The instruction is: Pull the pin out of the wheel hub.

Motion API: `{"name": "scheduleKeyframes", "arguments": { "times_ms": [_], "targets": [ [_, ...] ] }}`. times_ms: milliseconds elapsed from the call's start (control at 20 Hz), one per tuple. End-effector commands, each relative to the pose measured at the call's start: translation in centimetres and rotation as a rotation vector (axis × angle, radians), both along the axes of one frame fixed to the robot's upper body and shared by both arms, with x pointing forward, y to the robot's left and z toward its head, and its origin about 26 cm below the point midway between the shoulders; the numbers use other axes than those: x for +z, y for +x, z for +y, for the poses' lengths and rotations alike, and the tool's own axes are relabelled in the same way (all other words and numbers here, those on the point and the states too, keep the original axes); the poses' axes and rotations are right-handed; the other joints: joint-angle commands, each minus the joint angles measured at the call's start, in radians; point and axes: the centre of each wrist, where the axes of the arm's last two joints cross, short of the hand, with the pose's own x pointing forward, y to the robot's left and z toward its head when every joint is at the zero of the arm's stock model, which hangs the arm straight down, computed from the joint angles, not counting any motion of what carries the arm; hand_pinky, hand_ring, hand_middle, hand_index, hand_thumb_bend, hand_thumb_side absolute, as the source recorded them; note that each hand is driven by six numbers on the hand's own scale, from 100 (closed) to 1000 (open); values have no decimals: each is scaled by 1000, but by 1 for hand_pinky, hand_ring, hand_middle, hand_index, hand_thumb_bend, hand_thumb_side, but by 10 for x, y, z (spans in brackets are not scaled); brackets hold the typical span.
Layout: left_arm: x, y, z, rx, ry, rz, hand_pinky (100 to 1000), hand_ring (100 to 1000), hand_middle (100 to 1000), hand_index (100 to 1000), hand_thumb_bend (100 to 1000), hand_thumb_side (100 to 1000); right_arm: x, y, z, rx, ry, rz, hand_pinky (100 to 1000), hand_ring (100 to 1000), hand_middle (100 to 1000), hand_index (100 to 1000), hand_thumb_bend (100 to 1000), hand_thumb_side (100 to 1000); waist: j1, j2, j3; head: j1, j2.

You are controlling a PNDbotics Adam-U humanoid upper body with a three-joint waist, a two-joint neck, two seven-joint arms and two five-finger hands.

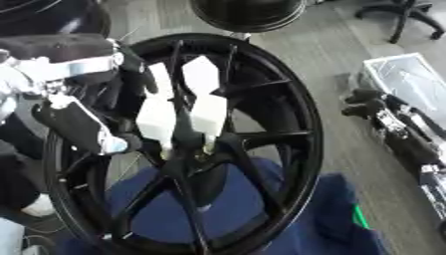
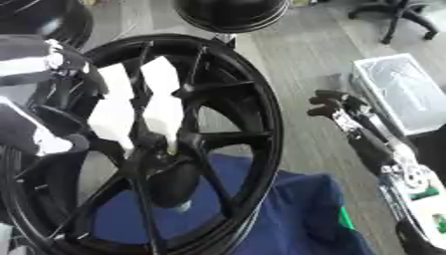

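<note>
**Left eye view: wheel hub, pin not made out**

Black spoked wheel hub (image 1: 187, 149) stands tilted over blue cloth (image 1: 235, 209). White blocks (image 1: 183, 107) sit among its spokes near the centre. Left hand (image 1: 83, 127) reaches against the spokes; its grasp cannot be told. Right hand (image 2: 335, 105), fingers extended, empty, hangs well apart, beside clear box (image 2: 400, 89).

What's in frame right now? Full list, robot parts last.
wheel hub: 1, black, centre, upright
white blocks: several, white, among the spokes near the hub centre
blue cloth: 1, blue, under the wheel
second wheel: 1, black, top centre
office chair: 1, black, top right
clear bin: 1, clear, right edge
pin: not identifiable
left robot hand: black and silver, at the wheel's left spokes
right robot hand: black, right, off the wheel
</note>
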Motion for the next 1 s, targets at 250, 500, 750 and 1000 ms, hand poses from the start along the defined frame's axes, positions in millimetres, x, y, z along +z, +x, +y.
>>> {"name": "scheduleKeyframes", "arguments": {
  "times_ms": [250,500,750,1000],
  "targets": [
    [11,-7,1,90,13,81,430,509,669,781,409,100,8,1,-4,3,-37,-12,977,768,762,837,100,639,-5,-14,0,3,-9],
    [9,-6,-1,96,3,94,399,491,668,777,391,100,8,1,-4,4,-39,-10,977,769,763,838,100,641,-5,-13,-2,1,-8],
    [8,-6,-3,101,-1,102,391,485,663,776,384,100,7,1,-4,4,-38,-10,978,769,763,838,100,641,-5,-13,-3,0,-7],
    [8,-7,-5,96,-7,97,374,472,632,761,380,100,7,1,-4,6,-39,-8,978,769,763,838,100,642,-5,-12,-3,0,-7]
  ]
}}
